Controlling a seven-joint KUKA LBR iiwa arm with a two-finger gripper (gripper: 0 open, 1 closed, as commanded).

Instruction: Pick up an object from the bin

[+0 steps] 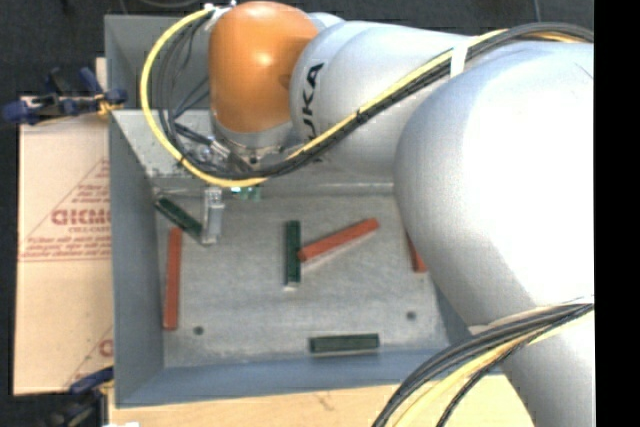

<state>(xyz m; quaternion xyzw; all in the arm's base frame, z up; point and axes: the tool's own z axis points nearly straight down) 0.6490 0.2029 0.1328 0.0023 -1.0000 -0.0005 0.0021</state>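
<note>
Grey metal bin point(132, 295) with a mostly bare floor, so there's plenty of open room in the middle and toward the lower right. The tight spot is the upper left corner, where the gripper point(213, 220) sits close to the back wall and not far from the left wall.

The arm point(480, 175) comes in from the right of the frame and covers that whole side of the bin. It ends in the orange cover point(255, 60) at upper centre, with the gripper hanging below it. Honestly can't tell if the gripper is spread or pressed together.

Just left of it lies a short dark green stick point(178, 214), tilted, with its lower right end right at the gripper's tip. Touching or not, can't say.

Count: three green, three red.
- **Greens:** that short one, a green stick point(291, 253) lying top-to-bottom mid floor, and a dark green bar point(344, 344) lying crosswise near the bottom edge.
- **Reds:** a long red stick point(172, 277) along the left wall, a slanted orange-red stick point(340, 242) whose lower end meets the mid-floor green one, and a small red piece point(417, 258) partly hidden by the arm at the right.
</note>
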